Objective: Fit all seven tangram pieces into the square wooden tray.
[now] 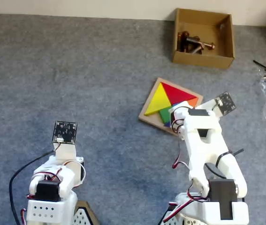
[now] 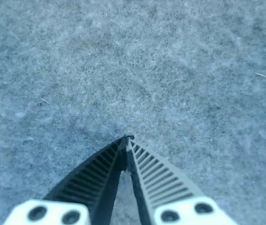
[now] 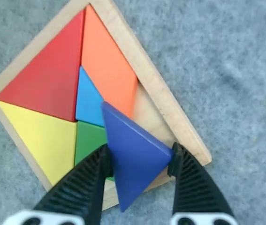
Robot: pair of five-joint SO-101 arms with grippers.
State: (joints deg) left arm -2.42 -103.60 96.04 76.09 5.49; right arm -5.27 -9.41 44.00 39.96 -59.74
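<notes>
Plainly, the right tool [image 3: 140, 150] had hold of the dark blue triangle [image 3: 135, 161], its jaws spread just wide enough to pinch two of the piece's edges. The piece sat between the jaws with one corner pointing in over the square wooden tray [image 3: 144, 75]. In the high view that tool hung over the tray's 5 to 6 o'clock corner, and the tray itself lay at about 3 o'clock from the middle of the grey felt table [image 1: 76, 70]. The blue triangle overlapped the green piece [image 3: 89, 140] and a corner of the light blue triangle [image 3: 89, 105], and another of its corners stuck out past the tray's rim. Whether it touched the pieces beneath could not be told. Already lying flat in the tray were the red triangle [image 3: 48, 79], the yellow triangle [image 3: 43, 136] and the orange piece [image 3: 107, 65]. A strip of bare wood [image 3: 149, 112] showed between the orange piece and the rim, right beside the held triangle. The left tool [image 2: 125, 140] was closed tip to tip on nothing, over bare felt at about 7 o'clock on the table, well apart from the tray. A cardboard box [image 1: 202, 58] stood at 1 o'clock from the tray.
</notes>
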